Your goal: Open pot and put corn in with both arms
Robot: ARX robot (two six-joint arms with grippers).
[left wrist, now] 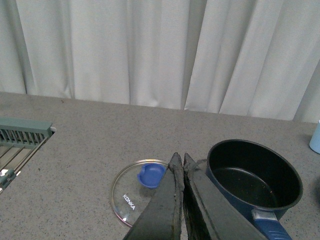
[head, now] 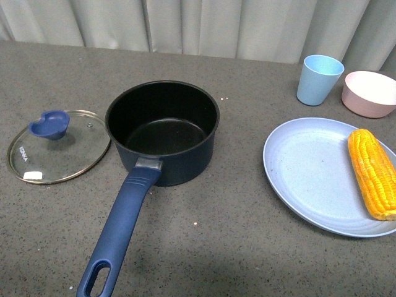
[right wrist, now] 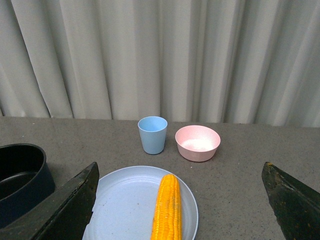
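Corn cob (head: 372, 173) lies lengthwise on the pale blue plate (head: 309, 179) at the right edge of the worktop, not yet in the saucepan (head: 162, 130).

Risks, near to far:
- Saucepan handle (head: 120, 232) sticks out toward the near edge. An arm clipping it would spin the pan.
- The cob is round and sits on a slick, shallow plate. An off-centre pinch could roll it or squirt it off toward the right edge.
- Glass lid (head: 59, 145) is already off and lies flat just beside the pan on the left-edge side, close enough to get knocked.
- Blue cup (head: 318, 79) and pink bowl (head: 370, 93) stand beyond the plate toward the far right corner, exposed to an overshoot.

Right gripper (right wrist: 180, 167): jaws spread wide, nothing held. The cob is ahead, roughly centred between them, not touching.

Left gripper (left wrist: 181, 159): jaws pressed together, empty, near the lid and pan but apart from both, well apart from the cob.
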